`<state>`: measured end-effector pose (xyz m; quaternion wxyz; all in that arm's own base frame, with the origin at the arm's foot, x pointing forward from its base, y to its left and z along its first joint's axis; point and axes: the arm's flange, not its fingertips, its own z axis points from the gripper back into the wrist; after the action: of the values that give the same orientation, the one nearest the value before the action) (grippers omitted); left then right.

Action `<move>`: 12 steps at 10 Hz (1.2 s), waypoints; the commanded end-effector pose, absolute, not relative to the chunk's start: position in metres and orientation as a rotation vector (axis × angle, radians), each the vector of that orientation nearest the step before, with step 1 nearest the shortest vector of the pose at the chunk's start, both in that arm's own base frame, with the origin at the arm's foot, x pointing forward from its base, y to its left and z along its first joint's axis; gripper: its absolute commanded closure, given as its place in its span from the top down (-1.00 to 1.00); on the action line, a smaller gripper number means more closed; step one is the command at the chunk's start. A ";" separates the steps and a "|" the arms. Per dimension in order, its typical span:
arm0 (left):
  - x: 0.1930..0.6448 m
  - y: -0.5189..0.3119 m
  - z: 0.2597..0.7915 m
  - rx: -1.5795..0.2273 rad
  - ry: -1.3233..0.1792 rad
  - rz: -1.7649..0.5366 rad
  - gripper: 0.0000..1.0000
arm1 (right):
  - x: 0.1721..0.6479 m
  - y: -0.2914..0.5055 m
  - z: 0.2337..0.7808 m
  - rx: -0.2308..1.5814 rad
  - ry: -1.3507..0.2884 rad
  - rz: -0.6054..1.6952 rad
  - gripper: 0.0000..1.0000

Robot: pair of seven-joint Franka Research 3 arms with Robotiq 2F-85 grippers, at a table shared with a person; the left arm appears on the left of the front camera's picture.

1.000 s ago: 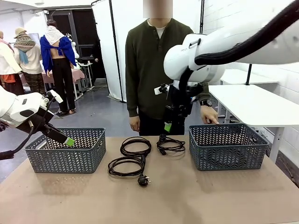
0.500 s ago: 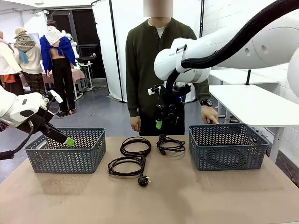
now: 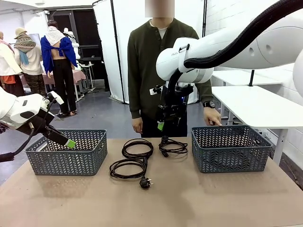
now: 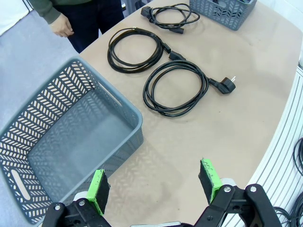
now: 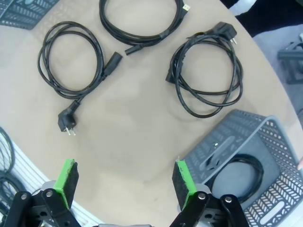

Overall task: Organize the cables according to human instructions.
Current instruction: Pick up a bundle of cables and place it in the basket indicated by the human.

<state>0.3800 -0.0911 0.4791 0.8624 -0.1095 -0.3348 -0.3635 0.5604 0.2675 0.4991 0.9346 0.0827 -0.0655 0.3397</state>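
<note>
Three black cables lie coiled on the table between the baskets: one with a plug [image 3: 128, 169] nearest me, one [image 3: 137, 148] behind it, one [image 3: 173, 145] toward the right basket. Another cable [image 5: 239, 176] lies inside the right basket [image 5: 227, 124]. My right gripper [image 3: 163, 125] hangs open in the air above the far cable [image 5: 208, 75], with nothing between its fingers [image 5: 66, 182]. My left gripper [image 3: 66, 141] stands open over the empty left basket [image 4: 71, 142]. The human stands at the far side, one hand [image 3: 212, 116] at the right basket's far rim.
The two grey lattice baskets [image 3: 66, 151] [image 3: 229, 149] flank the cables. The near half of the brown table [image 3: 156, 203] is bare. A white table [image 3: 258, 106] stands behind on the right.
My right arm has swung left and slightly up, bringing its open gripper over the far cable, then stopped. The left arm, the cables and the human's hands have not moved.
</note>
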 end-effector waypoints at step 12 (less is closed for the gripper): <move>0.381 -0.090 0.478 -0.243 -0.700 -0.747 1.00 | 0.658 0.305 0.437 0.079 -0.165 0.121 1.00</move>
<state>0.3800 -0.0911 0.4791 0.8624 -0.1094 -0.3349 -0.3636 0.6480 0.2946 0.4372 0.9923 0.0573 -0.0762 0.0792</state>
